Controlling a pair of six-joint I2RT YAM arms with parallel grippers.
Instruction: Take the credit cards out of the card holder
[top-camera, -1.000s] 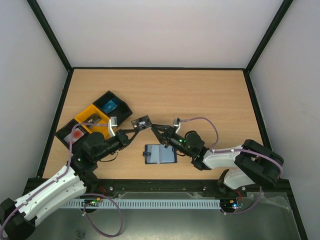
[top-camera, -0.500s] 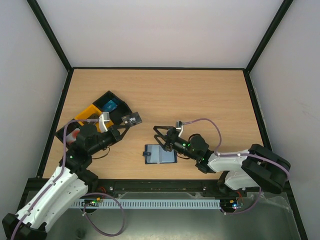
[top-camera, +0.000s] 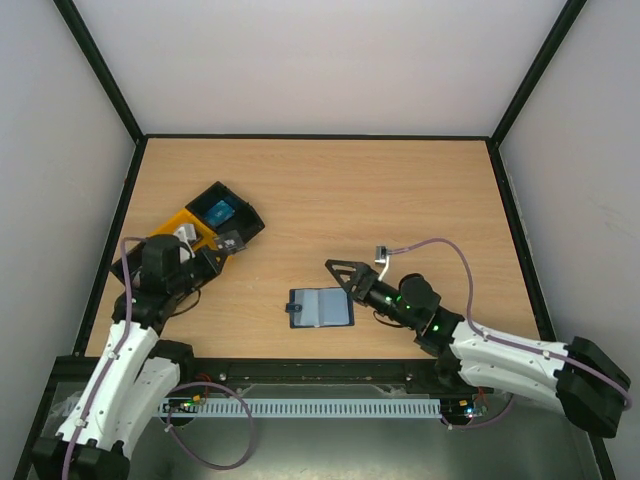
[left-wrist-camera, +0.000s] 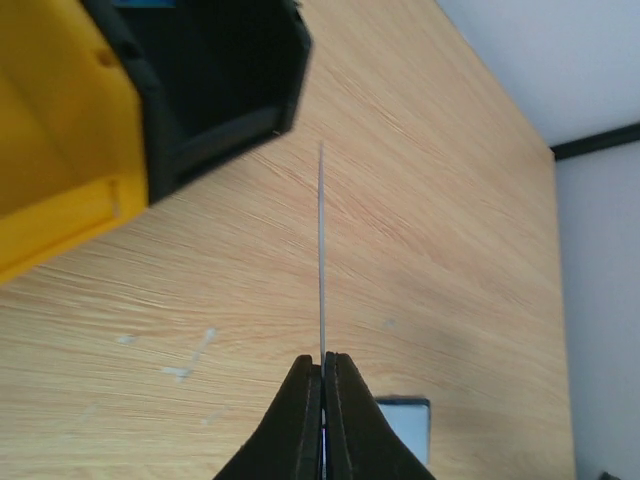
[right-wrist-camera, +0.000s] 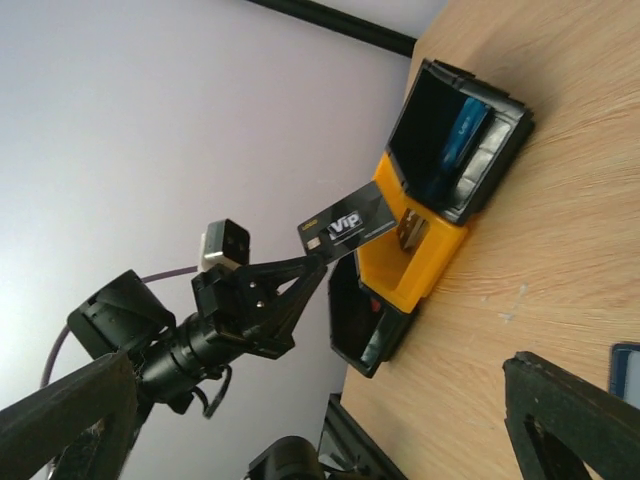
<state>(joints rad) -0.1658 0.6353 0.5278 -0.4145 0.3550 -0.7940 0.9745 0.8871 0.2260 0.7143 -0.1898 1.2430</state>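
Observation:
The card holder (top-camera: 320, 307) lies open and flat on the table, its light-blue inside facing up; a corner of it shows in the left wrist view (left-wrist-camera: 405, 420). My left gripper (top-camera: 223, 247) is shut on a dark credit card (top-camera: 233, 241) marked "VIP" (right-wrist-camera: 348, 225), held in the air beside the trays. In the left wrist view that card (left-wrist-camera: 322, 250) is edge-on between the closed fingers (left-wrist-camera: 308, 400). My right gripper (top-camera: 338, 277) stands open with nothing in it, just right of the card holder. A blue credit card (top-camera: 219, 211) lies in the far black tray.
Three open trays stand in a diagonal row at the left: a far black tray (top-camera: 245, 222), a yellow tray (top-camera: 172, 222) and a near black tray (top-camera: 128, 268) partly under my left arm. A black frame borders the table.
My right gripper has opened, let go of the dark card and drawn back to the right. My left arm has carried the card leftward to the trays.

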